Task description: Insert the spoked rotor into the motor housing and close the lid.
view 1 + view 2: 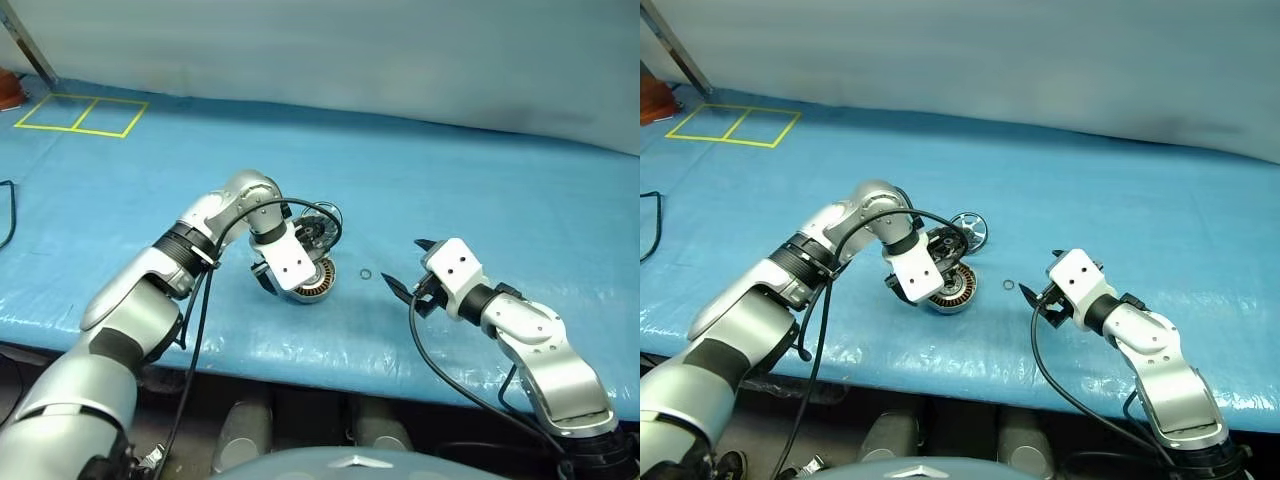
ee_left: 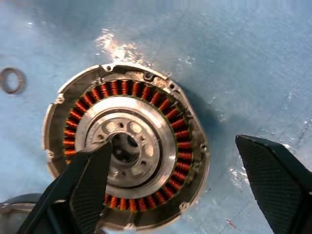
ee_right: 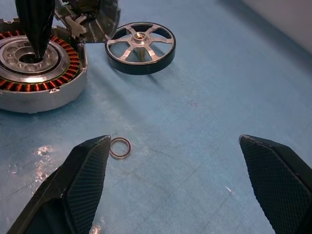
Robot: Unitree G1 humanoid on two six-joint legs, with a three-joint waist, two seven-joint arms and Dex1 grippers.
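Note:
The motor housing (image 2: 190,141) sits open on the blue sheet, its copper windings and central hub showing. My left gripper (image 2: 178,183) points down over it and is open; one finger (image 2: 85,187) hangs above the hub and the other stands outside the rim. The lid (image 3: 95,19) is tipped open behind the housing. Beside the housing, the spoked rotor (image 3: 140,46) lies flat on the sheet, and it also shows as a silver wheel (image 1: 970,228) past the housing. To the right, my right gripper (image 1: 403,262) hovers open and holds nothing.
A small ring (image 3: 120,147) lies on the sheet between the housing and my right gripper. The blue-covered table (image 1: 480,190) stretches back to a pale wall. Yellow tape squares (image 1: 80,113) mark the far left corner. The front edge runs just below both arms.

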